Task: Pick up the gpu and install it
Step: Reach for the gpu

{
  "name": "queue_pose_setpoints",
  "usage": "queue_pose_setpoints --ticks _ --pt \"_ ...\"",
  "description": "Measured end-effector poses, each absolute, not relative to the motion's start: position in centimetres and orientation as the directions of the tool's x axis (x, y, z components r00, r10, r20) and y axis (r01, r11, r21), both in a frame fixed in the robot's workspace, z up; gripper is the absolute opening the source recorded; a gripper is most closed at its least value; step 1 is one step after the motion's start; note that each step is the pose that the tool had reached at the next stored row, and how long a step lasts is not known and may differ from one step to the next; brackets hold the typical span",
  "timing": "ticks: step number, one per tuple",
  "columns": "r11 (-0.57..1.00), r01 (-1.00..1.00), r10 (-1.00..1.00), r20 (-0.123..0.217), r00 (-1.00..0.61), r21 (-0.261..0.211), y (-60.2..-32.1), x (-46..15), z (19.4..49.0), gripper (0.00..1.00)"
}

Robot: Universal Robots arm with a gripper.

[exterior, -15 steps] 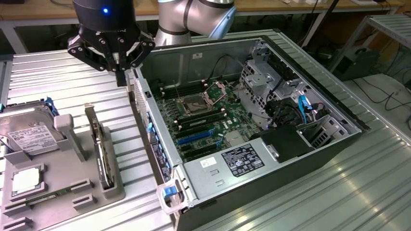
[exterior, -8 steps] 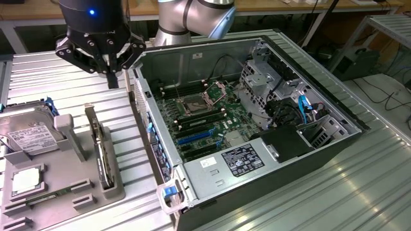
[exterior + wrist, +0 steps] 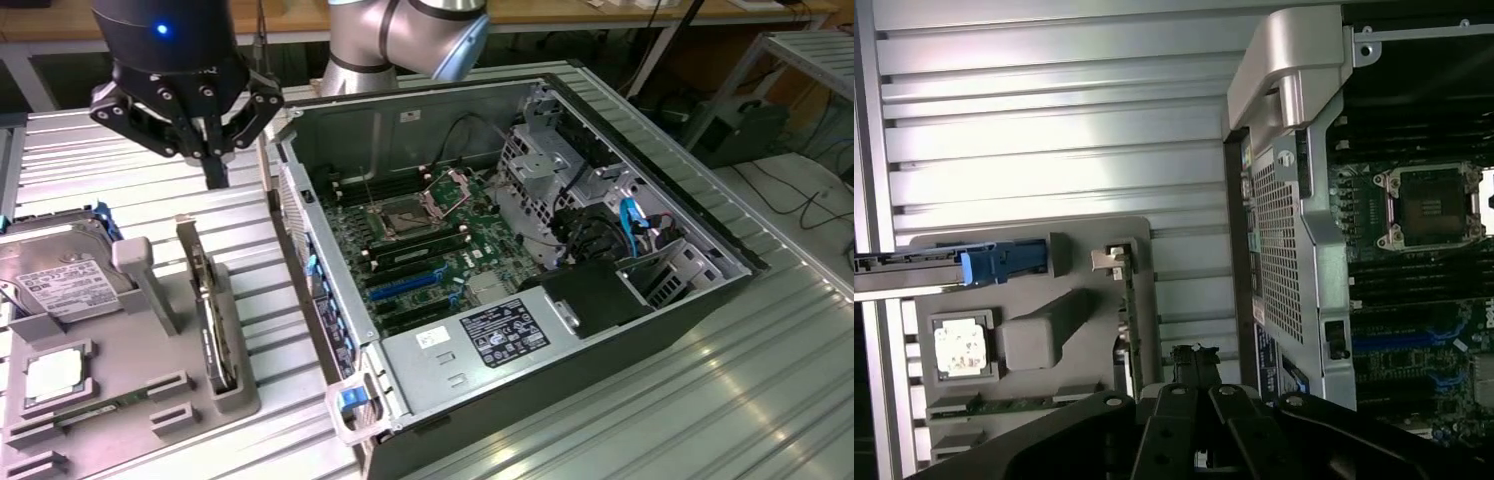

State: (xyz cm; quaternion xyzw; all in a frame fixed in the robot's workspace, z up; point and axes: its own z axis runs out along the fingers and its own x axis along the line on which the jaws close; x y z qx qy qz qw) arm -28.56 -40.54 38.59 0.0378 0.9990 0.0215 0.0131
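The gpu [image 3: 211, 320] is a thin dark card standing on edge in a slot of the grey holder [image 3: 251, 398], with its silver bracket at the far end. My gripper [image 3: 214, 178] hangs above the ribbed table just beyond that bracket end, its fingers shut together with nothing between them and not touching the card. In the wrist view the shut gripper [image 3: 1194, 356] points down beside the gpu [image 3: 1126, 325] in the holder [image 3: 1084, 235]. The open computer case [image 3: 534, 250] lies on the exterior view's right, with blue expansion slots [image 3: 400, 287] on its motherboard.
On the holder also sit a silver hard drive [image 3: 54, 275] with a blue clip and a processor chip [image 3: 56, 373]. The case's perforated side wall [image 3: 1279, 250] stands close to the holder. Inside are a processor socket [image 3: 1432, 205] and a drive cage [image 3: 547, 160].
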Motion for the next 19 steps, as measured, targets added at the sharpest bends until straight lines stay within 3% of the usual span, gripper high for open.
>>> queue_pose_setpoints --ticks 19 --pt "0.996 0.075 0.076 -0.018 -0.997 0.043 -40.6 -32.0 38.2 0.11"
